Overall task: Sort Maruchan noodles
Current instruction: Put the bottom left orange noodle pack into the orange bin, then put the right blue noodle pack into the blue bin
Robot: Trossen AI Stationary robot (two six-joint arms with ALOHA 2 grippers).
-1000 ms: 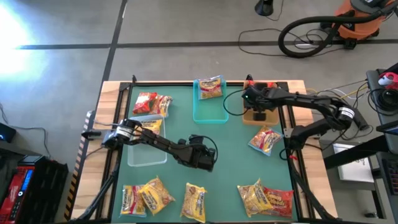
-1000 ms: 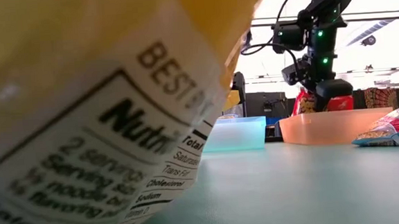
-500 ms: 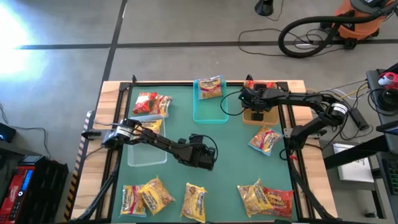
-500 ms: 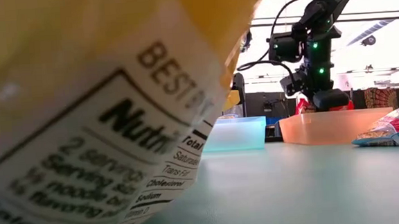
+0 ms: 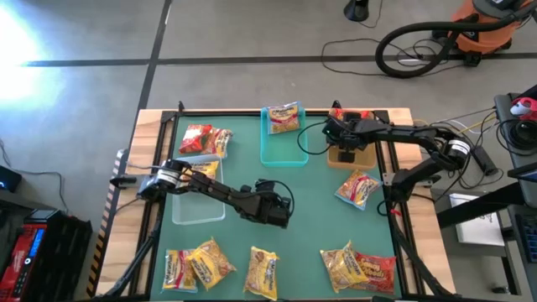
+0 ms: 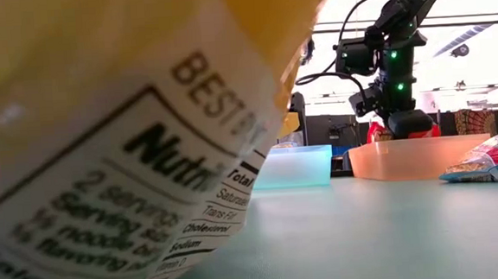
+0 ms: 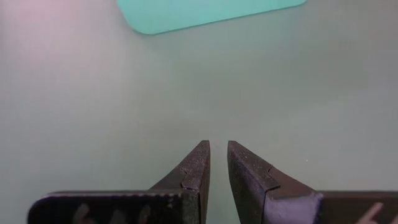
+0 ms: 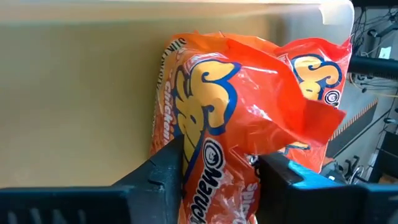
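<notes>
Green matting covers my tabletop [image 5: 319,201], framed in pale wood, with grey floor and a coiled hose [image 5: 411,46] beyond it. Three shallow rectangular trays sit on it: a clear one [image 5: 198,206] by my left arm, a teal one [image 5: 283,144] at the far middle, and a tan one [image 5: 344,156] to its right.

My right hand [image 8: 217,163] hangs over the tan tray, its dark fingers [image 8: 168,165] pressed on either side of a crinkly red packet [image 8: 249,112] printed "Maruchan" and "Chicken"; that lettering shows only in my right wrist view. My left hand [image 7: 217,163] rests mid-tabletop with its fingers nearly together and nothing between them.

More glossy noodle packets lie scattered: a yellow one [image 5: 284,117] at the teal tray's far end, red and yellow ones [image 5: 205,140] at far left, one [image 5: 358,188] near the right edge, and several [image 5: 201,265] along the near edge. From the low view, one yellow packet [image 6: 102,140] fills the foreground, reading "Nutri…", "2 servings" and "BEST BY".
</notes>
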